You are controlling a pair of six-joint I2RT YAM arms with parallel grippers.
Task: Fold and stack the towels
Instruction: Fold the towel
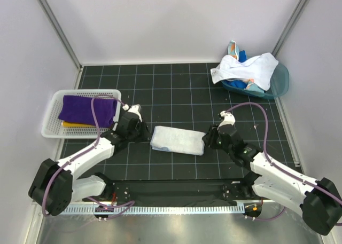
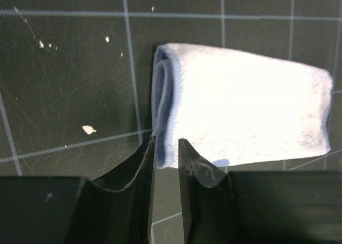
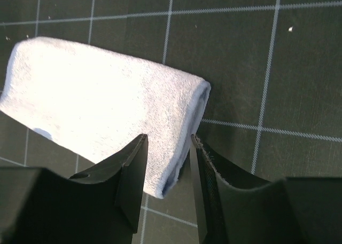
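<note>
Both ends of towel point(image 1: 177, 140) hovered over: left hand point(image 2: 166, 142), right hand point(image 3: 168, 140) narrowly parted, no grip yet. Likely set for a level lift.

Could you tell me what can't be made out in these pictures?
Wrist views: whether the left gripper and right gripper will pinch the folded towel or only straddle its corners; there is no contact yet.
Top view: most of the yellow towel, under the purple towel in the basket.
Top view: the tub's lower contents, under the white towel.
</note>
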